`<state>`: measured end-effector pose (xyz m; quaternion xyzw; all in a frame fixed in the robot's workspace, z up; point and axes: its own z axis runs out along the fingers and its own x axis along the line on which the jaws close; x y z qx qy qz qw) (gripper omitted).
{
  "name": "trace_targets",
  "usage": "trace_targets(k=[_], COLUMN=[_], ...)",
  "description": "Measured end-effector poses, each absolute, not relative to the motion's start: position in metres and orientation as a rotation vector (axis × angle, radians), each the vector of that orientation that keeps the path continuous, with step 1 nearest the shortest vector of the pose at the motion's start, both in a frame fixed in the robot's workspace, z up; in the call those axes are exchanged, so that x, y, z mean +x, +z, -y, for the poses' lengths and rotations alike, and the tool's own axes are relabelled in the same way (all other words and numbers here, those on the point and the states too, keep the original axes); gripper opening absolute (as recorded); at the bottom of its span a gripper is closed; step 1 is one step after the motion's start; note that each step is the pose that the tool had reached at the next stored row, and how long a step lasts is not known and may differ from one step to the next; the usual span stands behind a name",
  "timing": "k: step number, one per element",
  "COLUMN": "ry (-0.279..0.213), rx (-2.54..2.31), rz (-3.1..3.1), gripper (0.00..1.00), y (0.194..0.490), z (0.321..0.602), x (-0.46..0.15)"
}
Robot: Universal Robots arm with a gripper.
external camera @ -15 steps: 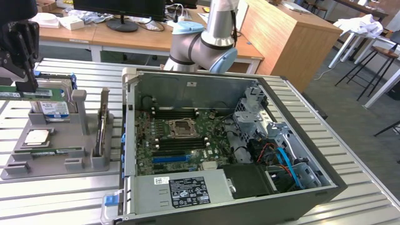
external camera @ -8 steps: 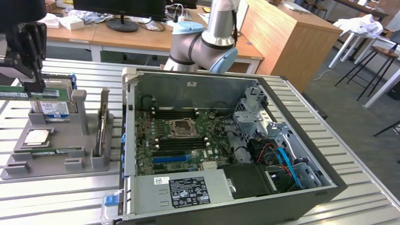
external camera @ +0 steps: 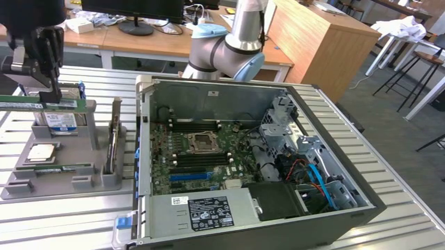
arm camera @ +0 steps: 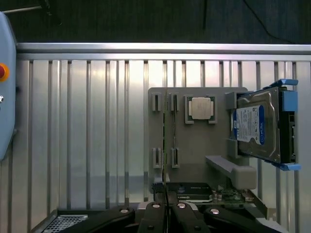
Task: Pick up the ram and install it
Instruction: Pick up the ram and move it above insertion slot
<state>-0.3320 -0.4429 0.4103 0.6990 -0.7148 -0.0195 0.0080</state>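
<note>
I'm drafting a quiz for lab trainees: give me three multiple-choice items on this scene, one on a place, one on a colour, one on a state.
1. Where does the processor lie? A in a drawer; B on the grey tray; C in a cardboard box.
2. The hard drive has a label that is: A blue; B red; C yellow.
3. The gripper is: A open, holding nothing; B shut on the ram; C shut on the hard drive.
Key: B, the processor rests in a recess of the tray; A, the label is plainly blue; B, the fingers pinch the green stick above the tray.
</note>
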Motion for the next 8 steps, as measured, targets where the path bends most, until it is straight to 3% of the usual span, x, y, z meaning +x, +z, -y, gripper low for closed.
trace_targets(k=[8], ry=[-0.061], rx=[2.185], rz=[2.234], gripper=[0.11], y=[0.41], z=[0.443], x=[-0.317])
